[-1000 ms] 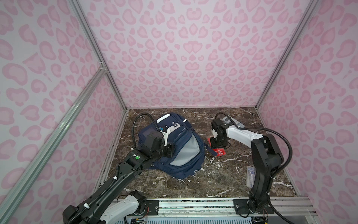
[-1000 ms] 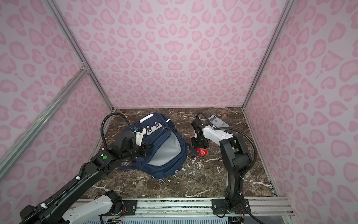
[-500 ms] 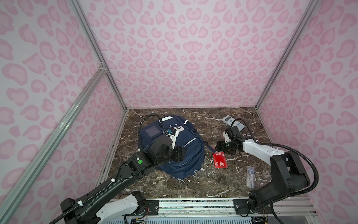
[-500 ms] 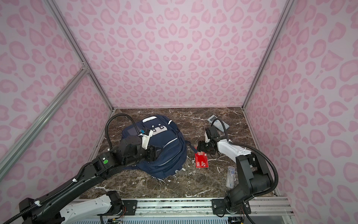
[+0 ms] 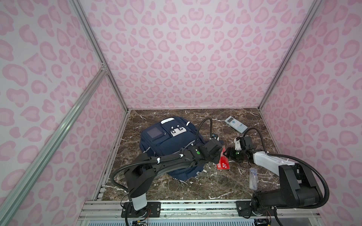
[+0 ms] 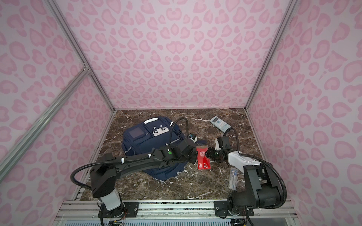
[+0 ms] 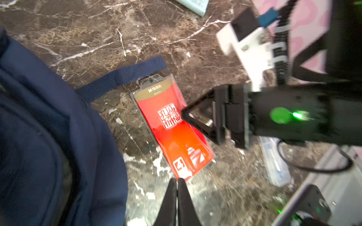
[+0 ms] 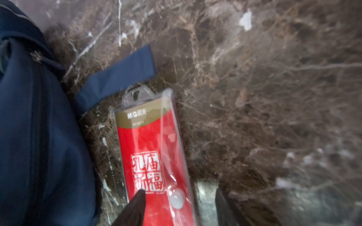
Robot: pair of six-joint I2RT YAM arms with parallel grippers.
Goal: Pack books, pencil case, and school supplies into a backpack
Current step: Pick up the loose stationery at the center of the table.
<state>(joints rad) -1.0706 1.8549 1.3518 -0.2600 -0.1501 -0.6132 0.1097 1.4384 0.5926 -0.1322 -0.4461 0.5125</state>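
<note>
Top views, then wrists: red pack (image 6: pixel 203 159) flat on the worktop (image 5: pixel 195 187), just right of the backpack (image 5: pixel 168 144).
In both top views the navy backpack lies left of centre on the marble worktop; the calculator (image 5: pixel 235 124) sits far right, the clear pack (image 5: pixel 253 179) near right. Left wrist view: left hand (image 7: pixel 177 181) pinched closed, gripping nothing, at the red pack's near end; the backpack's strap (image 7: pixel 121 76) touches its far end. Right wrist view: right hand (image 8: pixel 179 190) spread wide, one finger (image 8: pixel 135 209) over the pack, the other past the edge away from the backpack.
</note>
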